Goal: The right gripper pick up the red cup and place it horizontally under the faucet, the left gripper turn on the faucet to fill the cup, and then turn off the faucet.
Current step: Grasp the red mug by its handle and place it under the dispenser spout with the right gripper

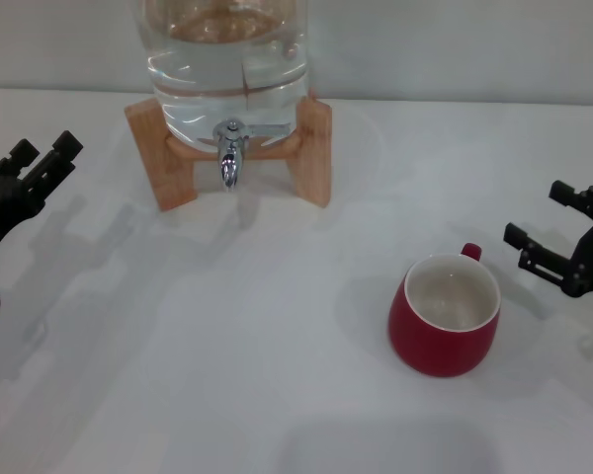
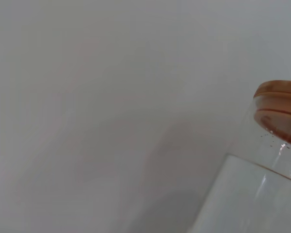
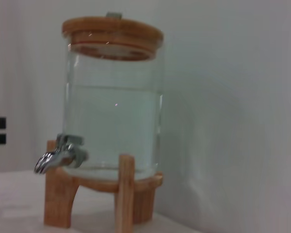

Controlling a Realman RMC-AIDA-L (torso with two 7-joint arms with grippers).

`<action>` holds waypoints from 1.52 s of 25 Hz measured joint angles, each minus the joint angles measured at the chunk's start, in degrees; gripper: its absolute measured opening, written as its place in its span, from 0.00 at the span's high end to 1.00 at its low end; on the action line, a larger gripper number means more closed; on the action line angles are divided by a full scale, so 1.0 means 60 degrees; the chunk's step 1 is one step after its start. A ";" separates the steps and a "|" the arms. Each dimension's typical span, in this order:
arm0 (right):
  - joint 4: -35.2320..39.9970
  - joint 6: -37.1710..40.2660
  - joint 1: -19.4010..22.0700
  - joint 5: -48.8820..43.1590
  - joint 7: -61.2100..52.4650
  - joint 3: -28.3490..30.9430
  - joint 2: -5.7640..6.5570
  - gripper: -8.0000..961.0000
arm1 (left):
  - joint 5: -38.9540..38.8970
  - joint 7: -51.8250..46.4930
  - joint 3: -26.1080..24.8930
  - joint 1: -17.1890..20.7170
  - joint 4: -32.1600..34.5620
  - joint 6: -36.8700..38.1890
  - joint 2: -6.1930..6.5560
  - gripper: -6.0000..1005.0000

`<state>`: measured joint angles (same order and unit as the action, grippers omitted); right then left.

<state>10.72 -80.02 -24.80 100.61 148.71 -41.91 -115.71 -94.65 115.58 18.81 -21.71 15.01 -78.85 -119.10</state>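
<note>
Right claw (image 1: 544,232), fingers apart, sits beside the glossy rounded red cup (image 1: 445,316) (white inside); left claw (image 1: 42,158) also apart.

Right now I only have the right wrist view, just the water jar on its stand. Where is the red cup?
Observer: The red cup stands upright on the table, nearer the robot than the faucet and off to its right.
Operator: Is the right gripper holding it?
Observer: No. The right gripper hangs open just right of the cup, apart from it.
Operator: And the left gripper?
Observer: The left gripper hangs open at the far left, well clear of the faucet.
</note>
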 joint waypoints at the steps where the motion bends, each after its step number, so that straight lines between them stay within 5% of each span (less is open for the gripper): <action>1: -0.0023 0.0063 -0.0010 -0.0003 0.0115 -0.0084 -0.0013 0.19 | 0.0000 0.0000 0.0000 0.0000 -0.0001 0.0001 0.0000 0.13; 38: -0.0426 0.1045 -0.0089 -0.0009 0.0265 -0.0587 -0.0052 0.20 | -0.0001 -0.0006 0.0045 0.0029 -0.0039 0.0003 0.0001 0.13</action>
<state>8.17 -73.75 -25.34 100.55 150.29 -45.43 -116.02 -94.66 115.54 19.08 -21.54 14.77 -78.84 -119.09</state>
